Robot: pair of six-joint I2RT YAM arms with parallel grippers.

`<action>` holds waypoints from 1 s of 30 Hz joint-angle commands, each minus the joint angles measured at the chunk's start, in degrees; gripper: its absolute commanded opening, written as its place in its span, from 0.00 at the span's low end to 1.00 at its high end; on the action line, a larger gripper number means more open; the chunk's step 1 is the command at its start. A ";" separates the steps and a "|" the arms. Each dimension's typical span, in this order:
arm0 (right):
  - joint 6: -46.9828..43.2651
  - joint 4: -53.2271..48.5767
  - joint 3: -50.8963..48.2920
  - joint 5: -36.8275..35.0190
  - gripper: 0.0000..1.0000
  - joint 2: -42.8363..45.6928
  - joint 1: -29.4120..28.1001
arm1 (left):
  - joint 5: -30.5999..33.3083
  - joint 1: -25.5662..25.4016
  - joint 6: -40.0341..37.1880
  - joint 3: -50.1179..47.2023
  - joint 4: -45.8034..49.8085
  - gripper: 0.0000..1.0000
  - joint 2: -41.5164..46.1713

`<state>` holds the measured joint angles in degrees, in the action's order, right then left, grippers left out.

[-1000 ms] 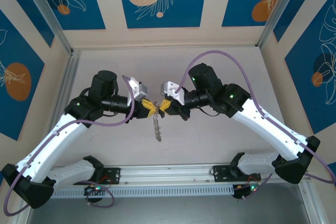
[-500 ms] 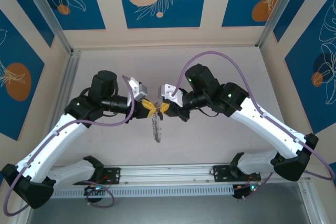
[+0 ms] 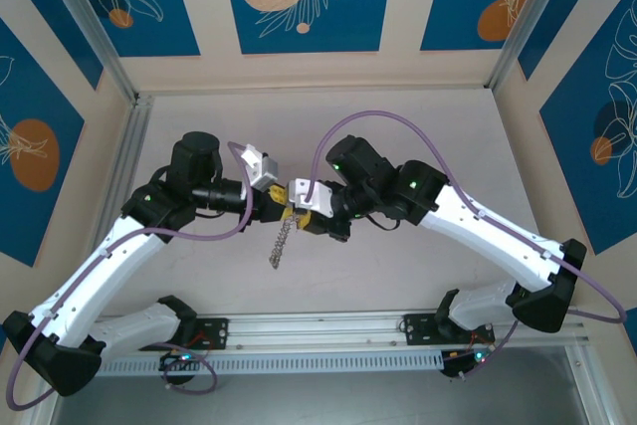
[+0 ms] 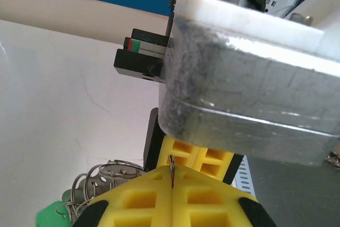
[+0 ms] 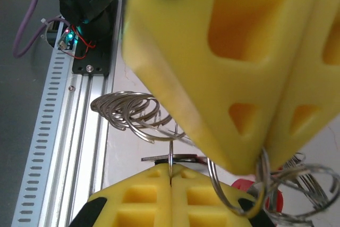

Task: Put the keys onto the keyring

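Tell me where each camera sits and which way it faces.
Top external: above and behind the bases, looking down on the white table; both arms, left hand against right hand.
Left wrist: on the left arm, past its yellow fingers, facing the right arm's grey housing.
Right wrist: on the right arm, facing the left hand's fingers and the aluminium rail.
Shared: both wrist views catch the silvery wire-ring keyring.

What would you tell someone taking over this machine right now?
Left gripper: shut on the keyring, whose fringe of small rings hangs below.
Right gripper: shut, tip to tip with the left, pinching a thin metal sliver; key or ring wire, cannot tell.
Done: keyring held up between both arms.
Left: the keys cannot be made out, so whether they are threaded on is unconfirmed.
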<state>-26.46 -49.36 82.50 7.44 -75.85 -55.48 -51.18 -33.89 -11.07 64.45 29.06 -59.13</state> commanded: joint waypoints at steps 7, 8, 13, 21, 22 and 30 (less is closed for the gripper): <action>2.10 5.01 -2.92 5.01 0.00 6.16 2.41 | -2.52 -0.54 -0.60 0.91 -1.96 0.00 1.34; 2.87 6.09 -3.74 5.95 0.00 7.22 2.96 | -2.47 -0.55 -0.51 0.80 -2.01 0.00 1.41; 7.08 9.46 -6.82 9.03 0.00 9.74 5.85 | -2.78 -0.52 -0.35 0.76 -2.32 0.00 1.33; 11.72 16.14 -10.36 14.06 0.00 11.50 7.69 | -2.96 -0.55 -0.20 0.73 -2.28 0.00 1.50; 11.86 16.31 -10.39 14.43 0.00 11.22 7.72 | -2.96 -0.51 -0.22 0.75 -2.19 0.00 1.52; 12.86 18.08 -10.92 15.17 0.00 10.82 8.11 | -3.23 -0.53 -0.37 1.07 -2.03 0.00 1.31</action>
<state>-14.90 -32.60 72.25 20.86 -65.06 -47.66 -52.03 -33.89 -11.07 64.45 28.93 -58.92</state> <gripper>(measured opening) 0.057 0.041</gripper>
